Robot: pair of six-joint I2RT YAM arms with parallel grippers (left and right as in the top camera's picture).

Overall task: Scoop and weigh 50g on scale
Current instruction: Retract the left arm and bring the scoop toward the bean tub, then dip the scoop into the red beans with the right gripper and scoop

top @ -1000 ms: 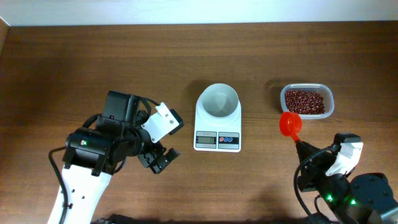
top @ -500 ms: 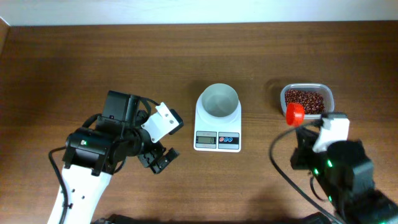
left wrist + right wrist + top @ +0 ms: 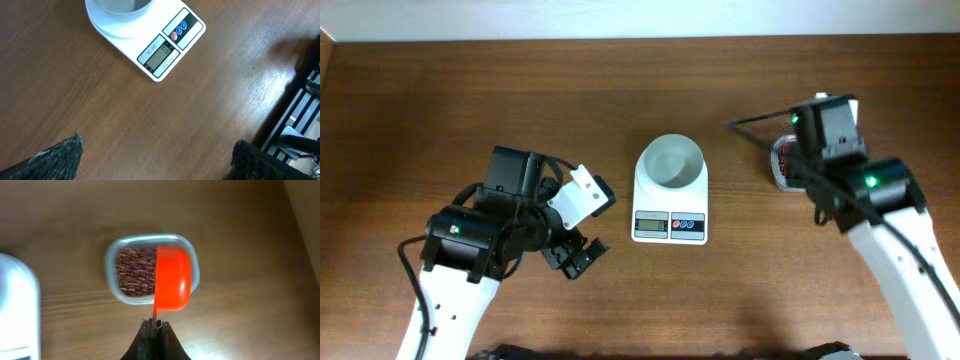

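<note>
**Scoop over the beans, scale off to my left**

My right hand [image 3: 155, 326] is clamped on the thin handle of the red scoop [image 3: 174, 277]. Its cup hangs straight ahead of me, over the right half of the tub [image 3: 145, 236] of beans [image 3: 132, 270], and the handle runs back toward my wrist. The scale [image 3: 670, 218], with its bowl [image 3: 671, 160], sits on the table [image 3: 770, 300] just left of the tub, between my arms. My left hand [image 3: 576, 257] hangs spread wide and empty to the left of it. I judge the right arm dips first, then carries leftward.

The scale [image 3: 150, 42] has a display [image 3: 161, 54] that reads 0, and small print too blurred to read.
</note>
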